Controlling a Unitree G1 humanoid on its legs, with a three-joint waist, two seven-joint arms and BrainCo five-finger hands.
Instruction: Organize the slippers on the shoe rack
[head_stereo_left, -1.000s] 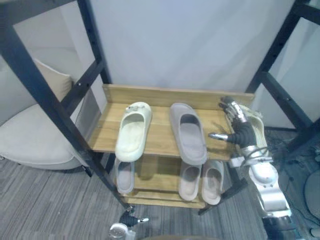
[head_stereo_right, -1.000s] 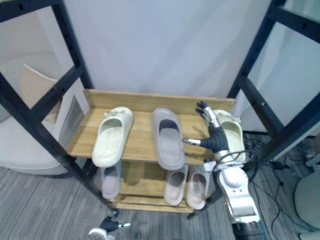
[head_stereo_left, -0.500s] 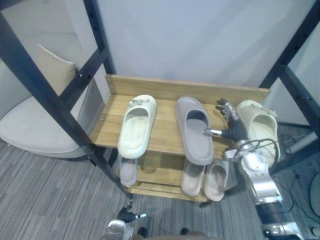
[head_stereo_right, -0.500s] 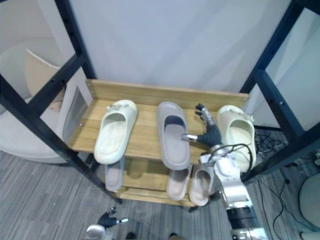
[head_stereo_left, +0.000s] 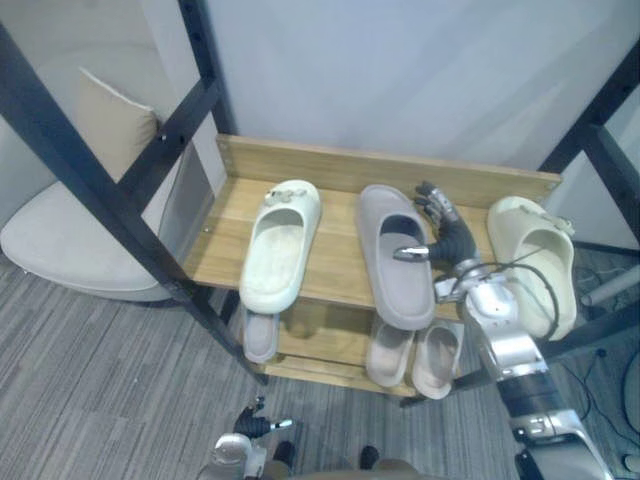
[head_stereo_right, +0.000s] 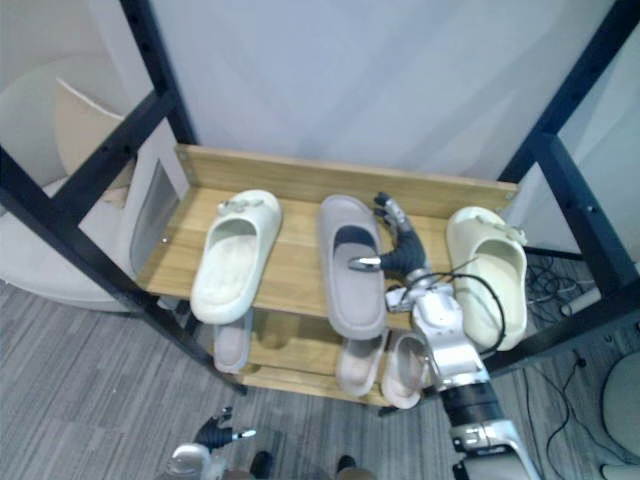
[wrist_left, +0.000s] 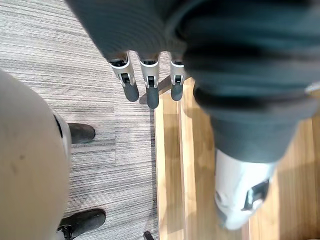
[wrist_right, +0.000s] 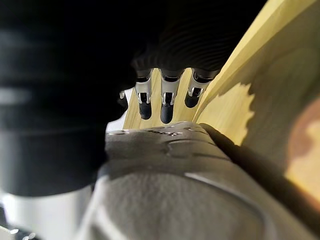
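In the left eye view a rack (head_stereo_left: 225, 245) of pale wood shelves in a black frame (head_stereo_left: 90, 170) stands against a plain pale wall (head_stereo_left: 400, 70) on a grey striped floor (head_stereo_left: 90, 380). A grey slipper (head_stereo_left: 392, 255) lies in the middle of the top shelf, toe toward the wall and heel past the front edge. Left of the grey slipper, apart from it, a left cream slipper (head_stereo_left: 280, 245) points the same way. Right of the grey slipper, a right cream slipper (head_stereo_left: 535, 260) sits at the shelf's end with its heel overhanging. Well left of the grey slipper, beyond the frame, is a beige chair (head_stereo_left: 60, 240) with a cushion (head_stereo_left: 110, 125). The right hand (head_stereo_left: 445, 232) is just beside the grey slipper's right edge, fingers straight toward the wall and thumb stretched across over the slipper, gripping nothing. The left hand (head_stereo_left: 255, 425) hangs low by the floor, nearer the robot than the grey slipper and to its left. In the right eye view three lower slippers (head_stereo_right: 358, 362) lie on the shelf beneath: two under the grey slipper, one further left. The frame's slanted bar crosses before the rack's left corner. In the left wrist view the left hand's fingers (wrist_left: 150, 90) hang straight and loose over the floor beside a shelf edge, holding nothing. In the right wrist view the grey slipper bulks close before the palm, and the right hand's fingers (wrist_right: 167, 102) reach straight past it over bare shelf wood.
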